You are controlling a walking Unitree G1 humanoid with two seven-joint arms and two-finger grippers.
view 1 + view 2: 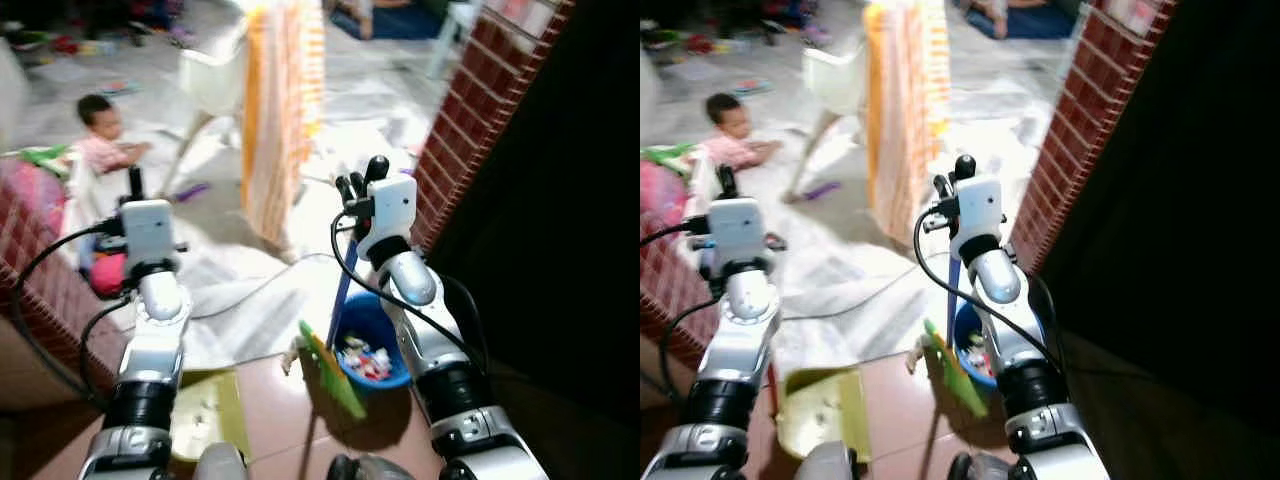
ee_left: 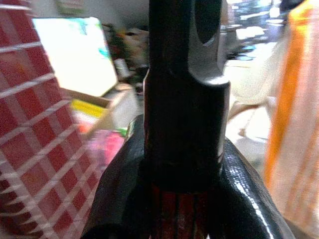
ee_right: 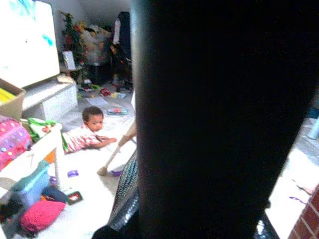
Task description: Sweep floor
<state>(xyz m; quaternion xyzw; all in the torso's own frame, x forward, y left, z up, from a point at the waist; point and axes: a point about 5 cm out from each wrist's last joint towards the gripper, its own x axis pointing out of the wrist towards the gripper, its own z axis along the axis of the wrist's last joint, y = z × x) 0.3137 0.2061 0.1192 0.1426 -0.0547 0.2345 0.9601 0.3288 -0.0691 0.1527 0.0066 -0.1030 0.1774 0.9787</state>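
My right gripper (image 1: 360, 185) is raised at chest height and shut on the top of a broom's blue handle (image 1: 342, 290). The broom's green head (image 1: 332, 372) rests on the reddish floor tiles beside a blue bin (image 1: 380, 330) holding bits of litter. My left gripper (image 1: 135, 185) is also raised, shut on the black-capped red handle (image 2: 182, 124) of a yellow-green dustpan (image 1: 207, 410). The pan lies low on the tiles by my left side. In the right wrist view the dark handle (image 3: 209, 119) blocks most of the scene.
A person (image 1: 100, 135) lies on the pale floor at the far left. A white chair draped with an orange striped cloth (image 1: 280, 110) stands ahead. A brick pillar (image 1: 480, 110) rises at the right, a tall red-tiled wall (image 1: 40, 270) at the left. A cable (image 1: 250, 290) crosses the floor.
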